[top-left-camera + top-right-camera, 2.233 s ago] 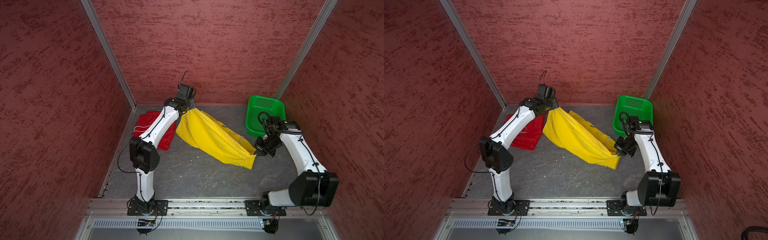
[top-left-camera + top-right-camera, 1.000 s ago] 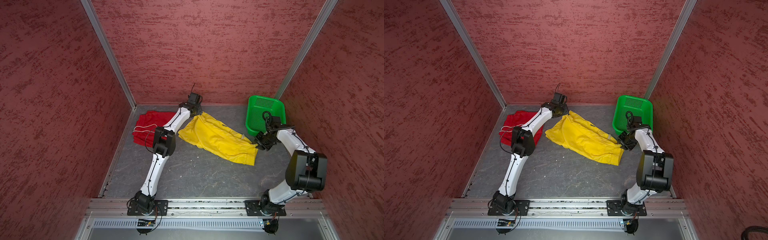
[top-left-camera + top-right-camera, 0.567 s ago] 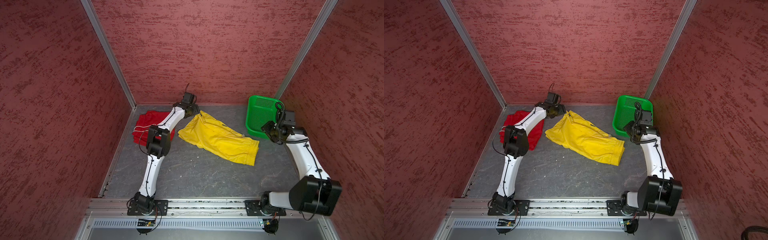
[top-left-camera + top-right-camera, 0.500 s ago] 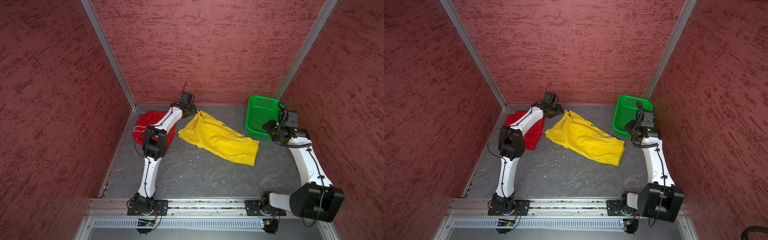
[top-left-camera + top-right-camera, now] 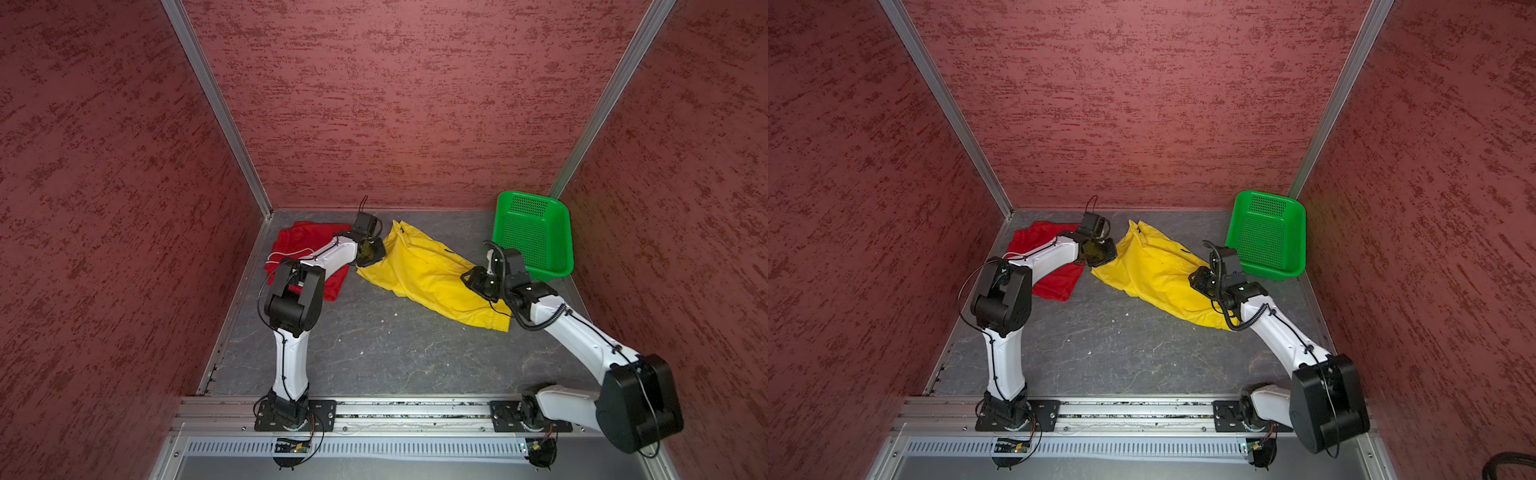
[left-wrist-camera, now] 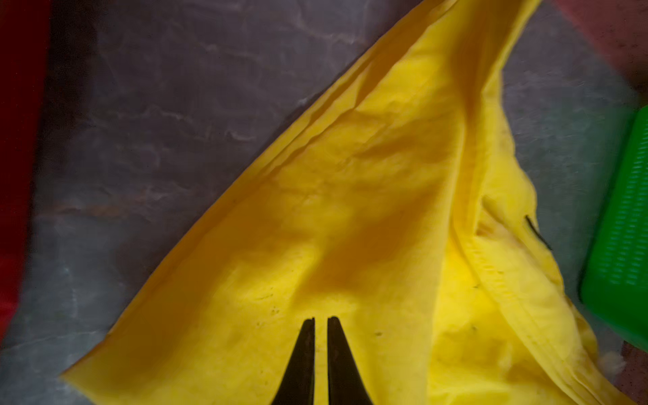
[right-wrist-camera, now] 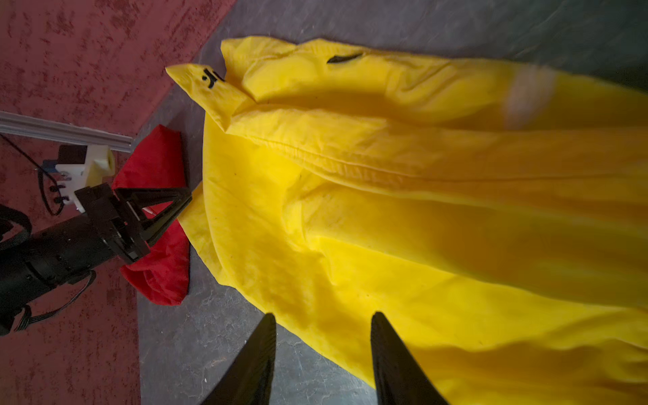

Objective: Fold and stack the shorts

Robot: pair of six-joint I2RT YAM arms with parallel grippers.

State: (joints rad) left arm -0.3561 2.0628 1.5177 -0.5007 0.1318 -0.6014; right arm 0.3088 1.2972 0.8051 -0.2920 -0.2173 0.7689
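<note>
Mid-frame I see yellow shorts (image 5: 428, 274), fold unfinished; red shorts (image 5: 303, 237) folded flat, nothing stacked; left claw (image 6: 321, 319) closed, hold unclear; right claw (image 7: 323, 314) parted, empty.

Red shorts (image 5: 305, 237) partly hidden behind L arm (image 5: 332, 253); green basket (image 6: 620, 245) clear, within pic edges in both top views.

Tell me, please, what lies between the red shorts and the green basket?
The yellow shorts lie spread between the red shorts and the green basket; both top views show it.
</note>
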